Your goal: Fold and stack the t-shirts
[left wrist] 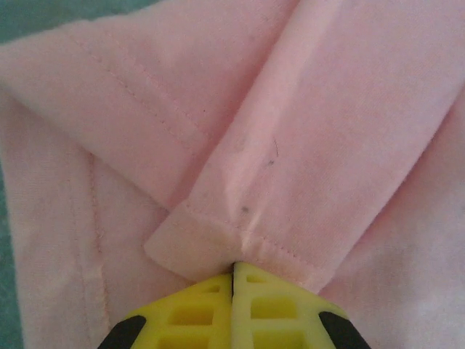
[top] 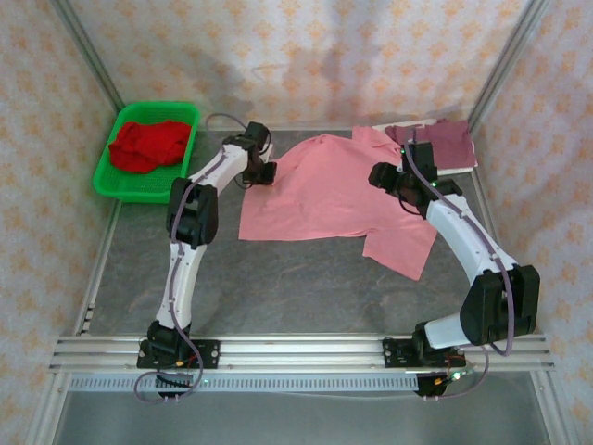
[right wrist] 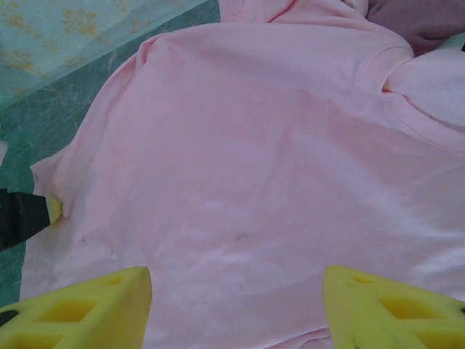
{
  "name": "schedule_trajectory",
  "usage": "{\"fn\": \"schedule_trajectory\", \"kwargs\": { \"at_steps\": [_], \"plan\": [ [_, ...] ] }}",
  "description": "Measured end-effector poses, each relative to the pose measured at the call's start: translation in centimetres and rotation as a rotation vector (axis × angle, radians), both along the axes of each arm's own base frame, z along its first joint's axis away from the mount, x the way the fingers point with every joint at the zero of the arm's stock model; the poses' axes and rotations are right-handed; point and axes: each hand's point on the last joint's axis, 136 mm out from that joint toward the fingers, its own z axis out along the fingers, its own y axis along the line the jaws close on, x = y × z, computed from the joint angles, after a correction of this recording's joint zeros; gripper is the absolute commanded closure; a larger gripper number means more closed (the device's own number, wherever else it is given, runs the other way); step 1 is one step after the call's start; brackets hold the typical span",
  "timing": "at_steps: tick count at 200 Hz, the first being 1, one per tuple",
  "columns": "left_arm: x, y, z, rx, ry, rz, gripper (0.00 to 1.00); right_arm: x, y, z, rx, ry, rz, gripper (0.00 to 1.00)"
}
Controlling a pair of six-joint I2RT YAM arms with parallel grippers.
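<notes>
Toward the worktop's (top: 278,278) far edge lies the pink t-shirt (top: 324,190): limp, light cotton, best taken at its hems. Left claw (top: 262,173), arm reaching forward, is pressed together at the shirt's bottom hem, possibly nipping it; right claw (top: 394,185) hovers spread over the shirt's right half.

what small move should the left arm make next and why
Probably lift the left pincer and draw the bottom hem inward: it is shut on the hem of the pink t-shirt, which lies spread out; the right pincer is open above it.
</notes>
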Motion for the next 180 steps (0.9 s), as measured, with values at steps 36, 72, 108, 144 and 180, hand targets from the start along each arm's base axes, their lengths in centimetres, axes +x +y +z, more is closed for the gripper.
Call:
{"fn": "schedule_trajectory", "kwargs": {
  "at_steps": [36,72,108,144,180],
  "plan": [
    [-1.1,0.4,2.5,-0.003,-0.022,0.014,1.0,0.1,0.0,0.0,-0.001,-0.003,-0.002,0.37],
    [-0.1,0.7,6.2,0.0,-0.109,0.027,1.0,0.1,-0.1,0.0,0.001,-0.003,-0.006,0.37],
    [2.6,0.9,9.2,0.003,-0.181,0.047,0.67,0.1,-0.1,0.0,0.001,-0.002,-0.005,0.37],
    [2.3,1.2,7.3,0.002,-0.136,0.074,0.5,-0.1,-0.1,-0.5,-0.002,0.004,-0.008,0.36],
    [1.9,1.1,3.7,0.01,-0.068,0.076,0.52,-0.1,-0.1,-0.6,-0.003,0.006,-0.007,0.36]
  ]
}}
